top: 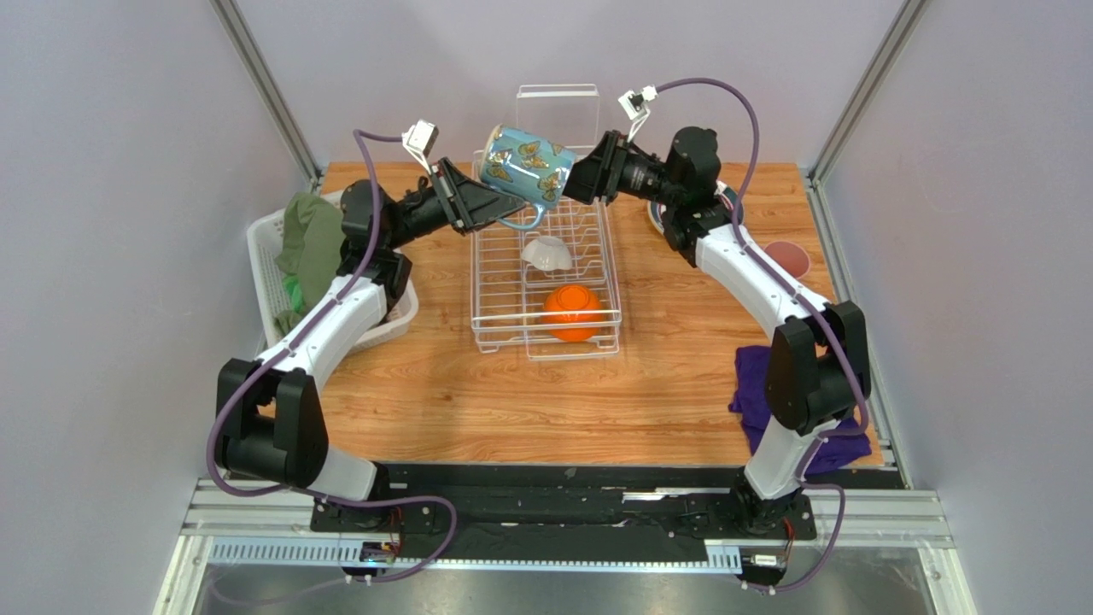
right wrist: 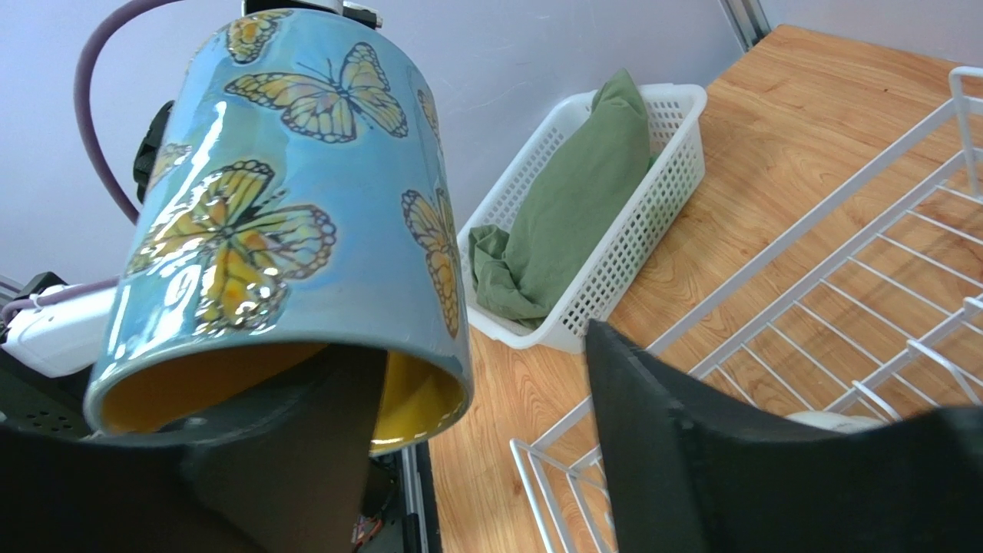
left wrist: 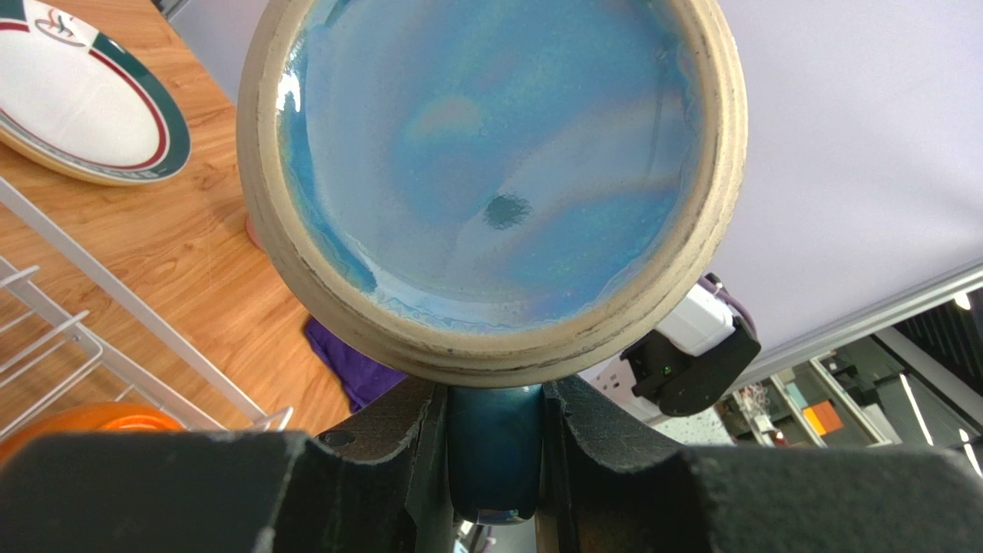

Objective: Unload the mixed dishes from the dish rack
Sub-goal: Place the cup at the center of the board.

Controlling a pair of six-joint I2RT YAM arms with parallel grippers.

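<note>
From here I see the blue patterned mug point(top: 526, 164) held in the air over the far end of the dish rack point(top: 545, 276), just in front of its clear panel point(top: 557, 115). It is tipped on its side, with the base facing the left arm and the yellow mouth facing the right arm.

My left gripper point(top: 491, 205) is clamped on the mug's handle point(left wrist: 494, 455), which sits pinched between both of its pads.

My right gripper point(top: 577, 177) is at the rim. One finger point(right wrist: 300, 438) reaches into the yellow mouth and the other point(right wrist: 692, 449) stands outside, apart from the wall. Its jaws straddle the rim without pressing it.

Down in the rack, the small white cup point(top: 549, 254) lies near the middle and the orange bowl point(top: 574, 313) sits upside down at the near end. The dark-rimmed white plate point(left wrist: 69, 98) lies flat on the bench point(top: 513, 410) to the right of the rack, and the pink cup point(top: 787, 258) stands farther right.

A white basket point(top: 270, 276) with a green cloth point(top: 308, 244) sits to the left, and a purple cloth point(top: 757, 385) lies by the right arm.
</note>
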